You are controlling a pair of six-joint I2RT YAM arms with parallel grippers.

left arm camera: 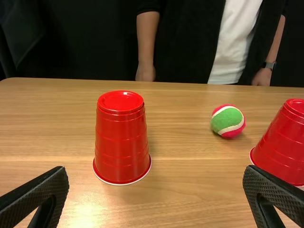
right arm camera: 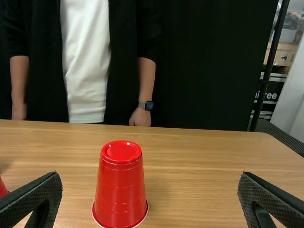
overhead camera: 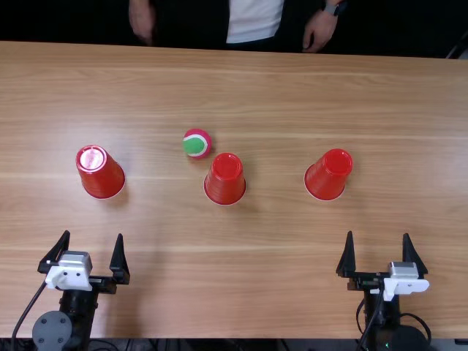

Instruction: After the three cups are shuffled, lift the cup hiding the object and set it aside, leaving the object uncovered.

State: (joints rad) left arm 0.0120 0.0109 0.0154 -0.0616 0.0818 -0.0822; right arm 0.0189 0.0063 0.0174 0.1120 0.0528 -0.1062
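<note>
Three red cups stand upside down in a row across the table: the left cup (overhead camera: pixel 99 172) (left arm camera: pixel 121 137), the middle cup (overhead camera: pixel 224 179) (left arm camera: pixel 283 141) and the right cup (overhead camera: pixel 329 174) (right arm camera: pixel 119 185). A red, green and white ball (overhead camera: pixel 197 143) (left arm camera: pixel 228 121) lies uncovered just behind and left of the middle cup. My left gripper (overhead camera: pixel 88 256) (left arm camera: pixel 152 204) stands open near the table's front edge, in front of the left cup. Open as well, my right gripper (overhead camera: pixel 379 256) (right arm camera: pixel 152 204) sits near the front edge, a little right of the right cup.
A person stands behind the far edge of the table (overhead camera: pixel 365 95), hands resting at that edge, touching nothing. Bare wood lies between the cups and the grippers.
</note>
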